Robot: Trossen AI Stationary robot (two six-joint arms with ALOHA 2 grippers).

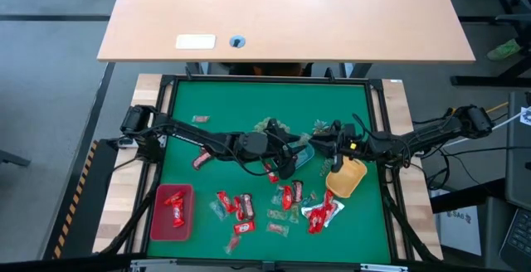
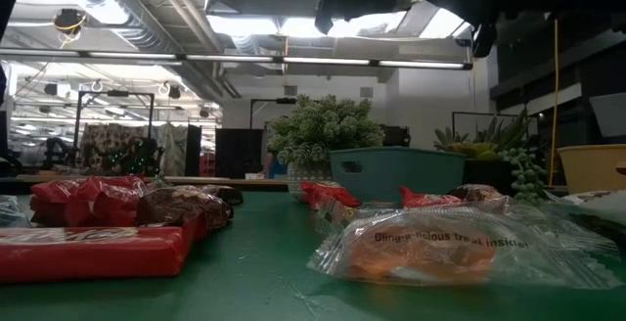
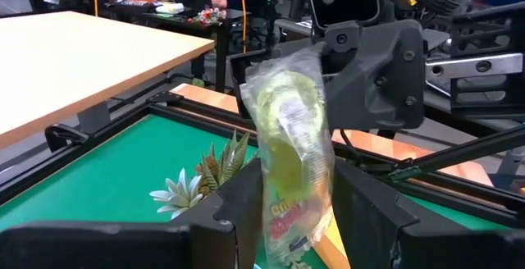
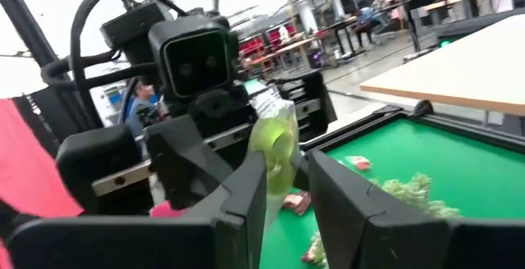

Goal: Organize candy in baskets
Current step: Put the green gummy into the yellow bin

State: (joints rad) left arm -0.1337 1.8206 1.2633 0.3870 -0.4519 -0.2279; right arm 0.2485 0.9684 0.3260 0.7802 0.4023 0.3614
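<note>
Both grippers meet over the middle of the green mat, at a clear packet with a yellow-green sweet (image 3: 289, 150). My left gripper (image 1: 286, 162) (image 3: 295, 203) comes from the left and my right gripper (image 1: 322, 145) (image 4: 287, 183) from the right; each is shut on the packet (image 4: 275, 142). Just beside them sits the pale blue basket (image 1: 304, 157). The yellow-orange basket (image 1: 347, 178) stands to its right. The red basket (image 1: 172, 212), near the left front, holds red candy (image 1: 175, 206). More red, brown and clear candy (image 1: 249, 210) lies loose on the mat. My left gripper has the packet's lower end (image 3: 287, 220) pinched between its two fingers (image 3: 238, 212), which lie across the packet. The packet stands up from the fingers, lifted clear of the mat. My right gripper holds the same packet by its other end (image 4: 277, 158), pinched between both fingers (image 4: 246, 195), coming from the table's right side. The packet spans between the two grippers.
Green spiky plant ornaments (image 1: 272, 127) (image 1: 321, 126) stand just beyond the grippers. A black frame (image 1: 265, 81) rims the mat, with a wooden desk (image 1: 282, 15) behind. In the low view a large clear packet (image 2: 460, 248) lies nearest the front edge. People sit in the room beyond.
</note>
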